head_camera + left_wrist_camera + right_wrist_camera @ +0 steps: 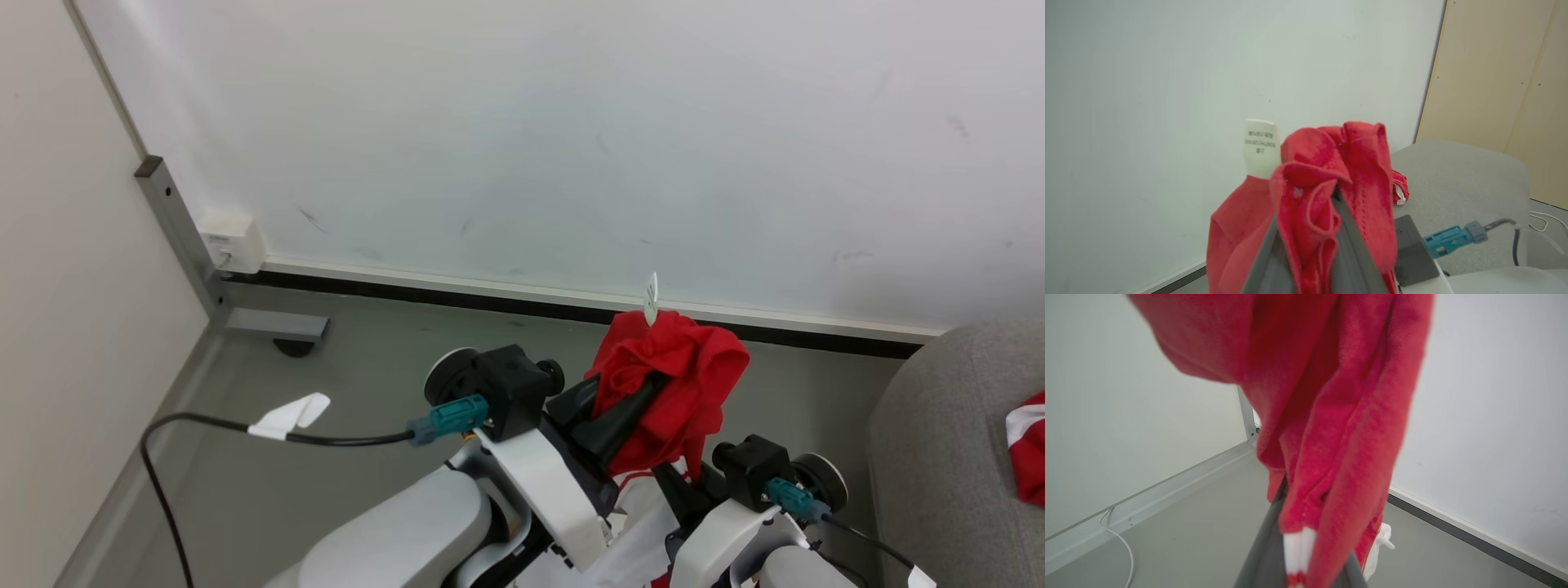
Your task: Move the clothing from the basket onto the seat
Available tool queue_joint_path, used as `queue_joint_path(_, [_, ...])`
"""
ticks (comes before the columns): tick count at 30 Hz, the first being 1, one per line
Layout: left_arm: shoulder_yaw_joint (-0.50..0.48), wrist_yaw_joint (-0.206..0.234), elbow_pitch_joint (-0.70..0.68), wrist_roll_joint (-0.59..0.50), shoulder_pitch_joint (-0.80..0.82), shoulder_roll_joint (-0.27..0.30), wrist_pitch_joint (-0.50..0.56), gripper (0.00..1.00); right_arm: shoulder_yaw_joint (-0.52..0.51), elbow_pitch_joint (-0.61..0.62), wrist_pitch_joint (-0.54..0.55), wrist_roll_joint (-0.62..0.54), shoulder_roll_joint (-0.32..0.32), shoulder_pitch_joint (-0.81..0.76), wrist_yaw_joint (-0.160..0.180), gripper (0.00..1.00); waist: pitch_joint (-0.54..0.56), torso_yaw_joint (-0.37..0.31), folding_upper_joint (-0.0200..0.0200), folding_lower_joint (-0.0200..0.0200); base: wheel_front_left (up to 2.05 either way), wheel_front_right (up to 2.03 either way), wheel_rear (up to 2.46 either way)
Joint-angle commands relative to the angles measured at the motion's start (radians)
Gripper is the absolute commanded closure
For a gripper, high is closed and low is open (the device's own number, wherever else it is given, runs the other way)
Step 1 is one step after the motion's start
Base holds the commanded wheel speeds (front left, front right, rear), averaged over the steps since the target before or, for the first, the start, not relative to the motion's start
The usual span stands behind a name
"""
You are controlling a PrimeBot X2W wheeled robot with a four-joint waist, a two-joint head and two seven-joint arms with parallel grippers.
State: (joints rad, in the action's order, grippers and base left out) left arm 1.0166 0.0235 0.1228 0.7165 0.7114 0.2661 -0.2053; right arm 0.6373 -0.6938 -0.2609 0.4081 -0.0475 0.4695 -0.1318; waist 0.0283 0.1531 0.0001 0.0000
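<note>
Up against the white wall (571, 122), the left gripper (633, 400) is clamped narrow on a bunched red garment (669, 367), and the cloth spills over both dark fingers. Look at the white care label (1260, 147) standing up from the top of the bundle: three short lines of dark print, upside down in the left wrist view and too small to read. Down below, the right gripper (1306, 539) sits under the hanging folds with a white-striped cuff (1298, 545) draped between its fingers (whether it is pinching or just open under the cloth, I cannot tell). Count two garments: the held one, off the floor and well left of the grey sofa (939, 457), and a second garment (1030, 457), red with a white panel, lying on the sofa at the right edge. Two teal connectors (447, 416) plug into the wrist cameras, and the left cable carries one white tape flag (290, 415), blank as far as I can see.
</note>
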Motion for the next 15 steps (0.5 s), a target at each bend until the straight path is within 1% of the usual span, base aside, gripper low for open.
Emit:
queue_joint_path(1, [-0.002,0.006,-0.004,0.014,-0.013,0.006,-0.003,1.00,-0.008,0.009,-0.002,0.010,-0.002,-0.005,0.002,1.00,-0.001,-0.005,-0.0001,0.0000,0.00,0.00,0.00])
queue_joint_path(7, [-0.009,0.009,-0.004,0.023,-0.015,0.014,-0.007,1.00,-0.016,0.020,-0.002,0.012,-0.005,-0.014,0.002,1.00,-0.005,-0.014,-0.0001,0.0000,0.00,0.00,0.00])
queue_joint_path(12, [-0.019,0.009,0.007,0.033,-0.026,0.028,-0.008,1.00,-0.060,0.057,-0.002,0.011,-0.004,-0.017,0.002,1.00,-0.014,-0.026,-0.0001,0.0000,0.00,0.00,0.00])
queue_joint_path(15, [-0.019,0.005,0.019,0.032,-0.041,0.052,-0.015,1.00,-0.092,0.080,-0.002,0.002,-0.012,-0.014,0.002,1.00,-0.025,-0.041,-0.0001,0.0000,0.00,0.00,0.00])
